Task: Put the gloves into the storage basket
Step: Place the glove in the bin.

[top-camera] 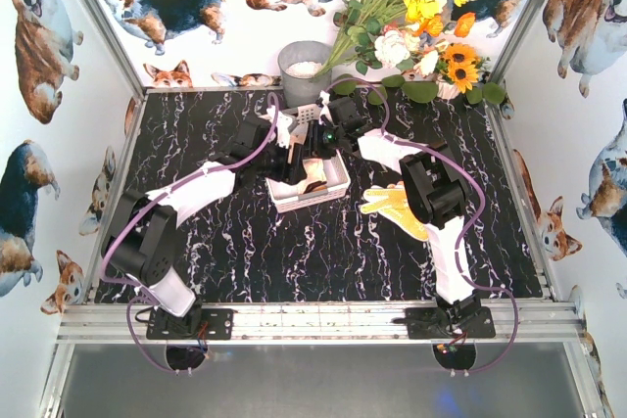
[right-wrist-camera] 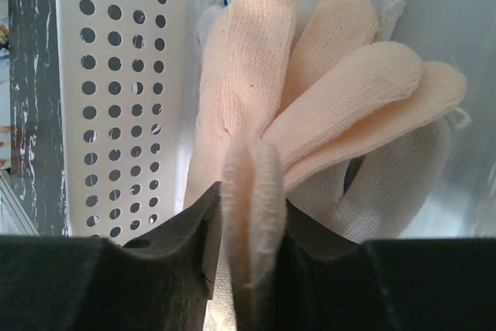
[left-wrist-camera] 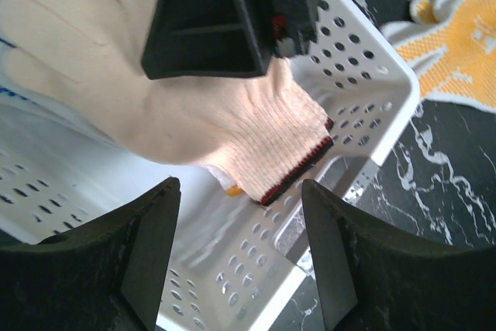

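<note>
The white perforated storage basket (top-camera: 302,203) stands mid-table. My right gripper (right-wrist-camera: 252,191) is shut on a pinched fold of a cream glove (right-wrist-camera: 325,91), whose fingers fan out inside the basket (right-wrist-camera: 116,98) on top of a white glove with blue trim (right-wrist-camera: 387,184). In the left wrist view the cream glove (left-wrist-camera: 194,114) shows a dark red-edged cuff, hanging over the basket (left-wrist-camera: 248,269). My left gripper (left-wrist-camera: 240,187) is open and empty just above the basket, next to the right gripper (top-camera: 318,149). A yellow dotted glove (top-camera: 392,205) lies on the table right of the basket, also in the left wrist view (left-wrist-camera: 457,44).
A grey round pot (top-camera: 302,70) stands behind the basket at the back wall. A bunch of flowers (top-camera: 411,17) fills the back right corner. Metal frame rails border the black marbled table (top-camera: 216,252).
</note>
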Controlling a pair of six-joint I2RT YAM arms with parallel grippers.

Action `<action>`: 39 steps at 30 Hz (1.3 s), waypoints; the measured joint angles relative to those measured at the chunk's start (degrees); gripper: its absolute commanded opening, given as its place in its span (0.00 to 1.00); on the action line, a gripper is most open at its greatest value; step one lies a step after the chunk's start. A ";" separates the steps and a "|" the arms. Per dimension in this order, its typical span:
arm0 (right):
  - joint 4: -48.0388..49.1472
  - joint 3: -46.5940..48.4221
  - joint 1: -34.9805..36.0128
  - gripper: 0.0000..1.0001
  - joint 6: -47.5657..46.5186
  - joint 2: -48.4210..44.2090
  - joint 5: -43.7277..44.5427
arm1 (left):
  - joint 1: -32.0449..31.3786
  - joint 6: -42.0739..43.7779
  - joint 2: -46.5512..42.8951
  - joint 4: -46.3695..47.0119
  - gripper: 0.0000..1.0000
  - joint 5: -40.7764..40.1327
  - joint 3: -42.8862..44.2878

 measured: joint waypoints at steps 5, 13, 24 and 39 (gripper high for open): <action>0.28 -0.37 0.00 0.42 0.22 0.00 -0.24 | 0.04 -2.60 -0.46 1.81 0.58 -5.29 -0.02; -0.70 -0.83 0.00 0.50 0.85 -0.81 -0.13 | 0.09 -5.86 -0.50 2.93 0.58 -10.14 0.00; -5.51 -2.14 0.28 0.55 0.87 -6.62 2.78 | 0.09 -8.35 -0.50 4.13 0.59 -12.96 0.00; -8.55 -4.20 1.14 0.06 -0.61 -6.97 7.58 | 0.39 -10.58 -0.57 4.39 0.68 -15.91 0.68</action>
